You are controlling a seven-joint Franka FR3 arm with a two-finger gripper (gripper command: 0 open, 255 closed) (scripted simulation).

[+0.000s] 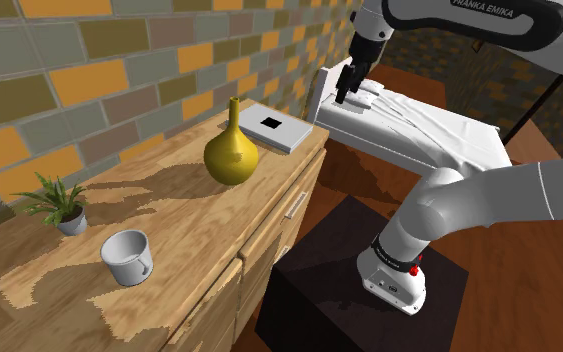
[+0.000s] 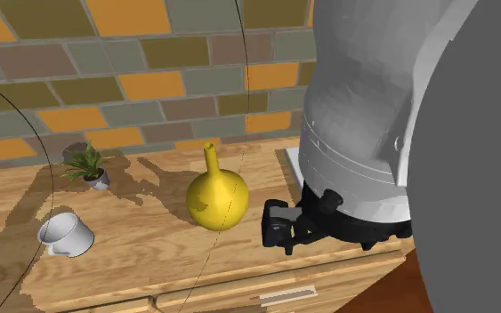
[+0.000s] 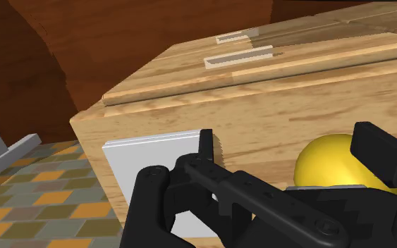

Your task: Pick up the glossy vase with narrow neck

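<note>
A wall of grey, olive and orange bricks (image 1: 119,60) spans the upper left of the shoulder view. Below it a light wooden sideboard (image 1: 169,215) runs from lower left toward the centre, with drawer handles (image 1: 296,204) on its front and patchy shadows across its top. Reddish-brown floor (image 1: 354,185) lies centre right, and a white-covered bed (image 1: 419,125) stands upper right.

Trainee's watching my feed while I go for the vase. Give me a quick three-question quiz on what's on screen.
1. True or false: the yellow vase is clasped in the jaws.
2. Which lies nearest the vase on the wooden top? A potted plant; B white mug; C flat white book.
3. Fill in: the jaws stand ____ (open or shut).
Key: 1 false; 2 C; 3 open.
</note>
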